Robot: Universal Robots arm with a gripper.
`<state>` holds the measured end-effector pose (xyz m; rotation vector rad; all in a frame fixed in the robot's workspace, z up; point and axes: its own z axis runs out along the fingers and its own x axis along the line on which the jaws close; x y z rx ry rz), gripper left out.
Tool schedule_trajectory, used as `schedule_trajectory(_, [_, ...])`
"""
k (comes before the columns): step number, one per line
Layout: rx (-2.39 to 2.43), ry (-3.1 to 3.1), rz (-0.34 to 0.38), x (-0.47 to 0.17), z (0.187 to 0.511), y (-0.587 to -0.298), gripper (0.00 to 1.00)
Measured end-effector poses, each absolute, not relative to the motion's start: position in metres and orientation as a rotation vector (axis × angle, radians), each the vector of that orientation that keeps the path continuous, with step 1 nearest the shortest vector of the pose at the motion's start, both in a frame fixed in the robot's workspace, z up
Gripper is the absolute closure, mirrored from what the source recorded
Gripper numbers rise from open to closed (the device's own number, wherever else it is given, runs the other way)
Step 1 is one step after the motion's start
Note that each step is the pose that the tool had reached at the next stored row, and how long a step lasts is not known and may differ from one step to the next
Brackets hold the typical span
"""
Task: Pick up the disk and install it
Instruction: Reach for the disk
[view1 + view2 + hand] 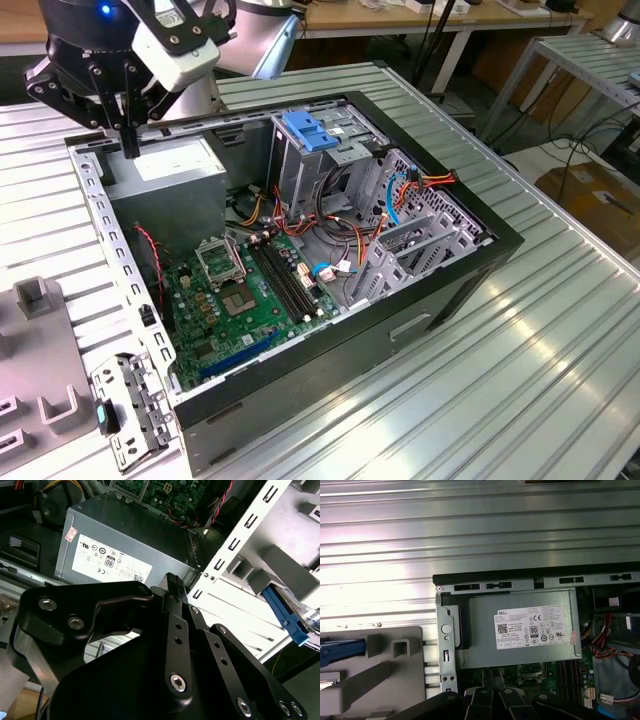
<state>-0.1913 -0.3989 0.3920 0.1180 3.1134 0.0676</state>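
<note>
Step 1, pickup, pending: black gripper point(130, 150) above grey metal power-supply box point(165, 165), fingers point(173, 587) clenched, empty; blue-railed disk point(337, 647) near box, ungrasped; release likely needed first.

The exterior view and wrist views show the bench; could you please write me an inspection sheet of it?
Surface: ribbed metal table, bearing an open computer case.
Job's things: disk, apparently the blue-railed edge on the grey fixture beside the case; not gripped.
Clutter: blue plastic handle on the drive cage; grey power supply with white sticker.
Gripper: gripper over the power supply, shut, holding nothing.
Cables: red, orange, yellow and blue wires loose above the motherboard.
Surroundings: further tables; brown box on the floor at the exterior view's right.
</note>
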Motion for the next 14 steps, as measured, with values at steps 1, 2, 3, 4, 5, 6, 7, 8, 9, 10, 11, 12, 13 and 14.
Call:
schedule_trajectory(1, [0.118,3.113,0.068,-0.1918,0.392,-0.3989,0.89])
schedule_trajectory(2, [0.118,3.113,0.068,-0.1925,0.392,-0.3989,0.89])
schedule_trajectory(3, [0.118,3.113,0.068,-0.1929,0.3919,-0.3989,0.89])
schedule_trajectory(4, [0.118,3.113,0.068,-0.1934,0.3919,-0.3989,0.89])
schedule_trajectory(5, [0.118,3.113,0.068,-0.194,0.3919,-0.3989,0.89])
schedule_trajectory(6, [0.118,3.113,0.068,-0.1947,0.3919,-0.3989,0.89])
schedule_trajectory(7, [0.118,3.113,0.068,-0.1952,0.3919,-0.3989,0.89])
schedule_trajectory(8, [0.118,3.113,0.068,-0.196,0.3919,-0.3989,0.89])
schedule_trajectory(9, [0.118,3.114,0.068,-0.1968,0.3918,-0.3989,0.89])
schedule_trajectory(10, [0.118,3.113,0.068,-0.1972,0.3918,-0.3989,0.89])
schedule_trajectory(11, [0.118,3.114,0.068,-0.1977,0.3918,-0.3989,0.89])
schedule_trajectory(12, [0.118,3.114,0.068,-0.1984,0.3918,-0.3989,0.89])
schedule_trajectory(13, [0.118,3.113,0.068,-0.1989,0.3917,-0.3989,0.89])
schedule_trajectory(14, [0.118,3.113,0.068,-0.1997,0.3917,-0.399,0.89])
